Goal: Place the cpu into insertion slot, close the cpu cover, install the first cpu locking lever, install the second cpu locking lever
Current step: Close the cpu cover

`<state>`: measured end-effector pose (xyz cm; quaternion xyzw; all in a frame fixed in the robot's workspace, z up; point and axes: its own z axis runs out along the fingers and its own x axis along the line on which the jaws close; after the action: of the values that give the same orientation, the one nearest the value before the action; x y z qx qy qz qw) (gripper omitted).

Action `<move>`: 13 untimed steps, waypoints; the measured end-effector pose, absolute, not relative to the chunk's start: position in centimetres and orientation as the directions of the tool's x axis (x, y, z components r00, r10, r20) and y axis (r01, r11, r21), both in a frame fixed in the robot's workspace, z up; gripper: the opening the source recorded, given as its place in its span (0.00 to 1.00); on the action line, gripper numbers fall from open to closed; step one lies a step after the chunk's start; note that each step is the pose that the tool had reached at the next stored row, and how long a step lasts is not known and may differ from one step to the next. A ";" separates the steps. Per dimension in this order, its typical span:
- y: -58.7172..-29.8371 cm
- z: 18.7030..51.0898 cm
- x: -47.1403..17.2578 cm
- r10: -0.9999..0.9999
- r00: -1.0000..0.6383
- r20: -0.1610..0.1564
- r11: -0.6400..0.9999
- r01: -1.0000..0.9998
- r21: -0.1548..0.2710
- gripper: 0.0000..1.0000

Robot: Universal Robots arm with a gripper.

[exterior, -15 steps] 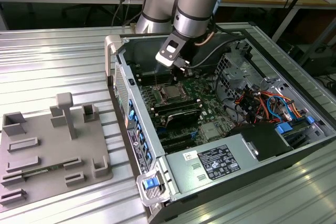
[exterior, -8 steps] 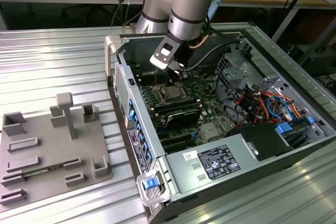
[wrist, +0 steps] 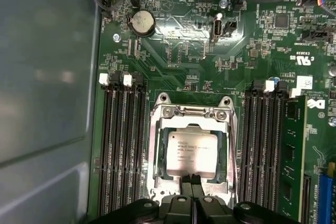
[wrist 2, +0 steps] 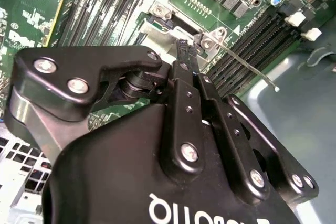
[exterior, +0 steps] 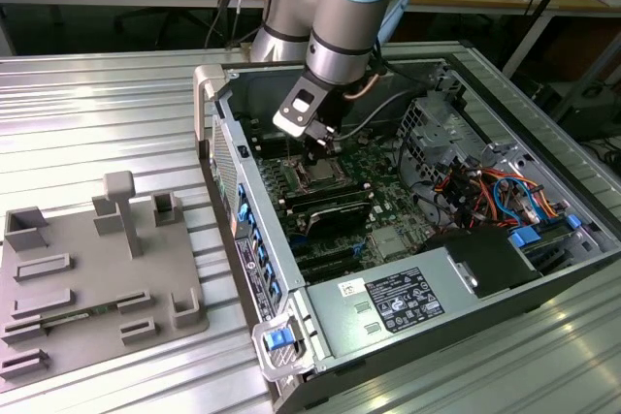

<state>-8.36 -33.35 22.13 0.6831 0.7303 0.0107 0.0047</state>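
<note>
Fine print on the cpu, white marks on the motherboard, a power-supply label — none clearly legible.

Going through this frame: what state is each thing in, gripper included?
cpu: seated, metal top up.
cover: down flat around the cpu.
lever: sticking out over the memory slots, seemingly unlatched.
gripper: shut, tips at the cover's edge.
computer case: open, side panel off.
</note>
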 end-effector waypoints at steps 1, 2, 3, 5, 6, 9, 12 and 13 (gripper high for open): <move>-33.3 21.8 -8.4 0.998 -0.067 0.008 0.067 0.998 0.023 0.11; -33.4 21.6 -8.4 0.998 -0.067 0.008 0.067 0.998 0.023 0.11; -33.4 21.4 -8.4 0.998 -0.067 0.008 0.067 0.998 0.023 0.11; -33.4 21.0 -8.4 0.998 -0.067 0.008 0.067 0.997 0.023 0.11; -33.4 20.9 -8.4 0.998 -0.068 0.008 0.068 0.997 0.023 0.11; -33.4 20.9 -8.4 0.998 -0.069 0.008 0.069 0.997 0.023 0.11; -33.3 21.0 -8.4 0.998 -0.070 0.008 0.070 0.997 0.024 0.11; -33.4 21.0 -8.4 0.997 -0.070 0.008 0.070 0.997 0.024 0.11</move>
<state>-8.41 -33.35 21.00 0.6817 0.7315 0.0113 0.0053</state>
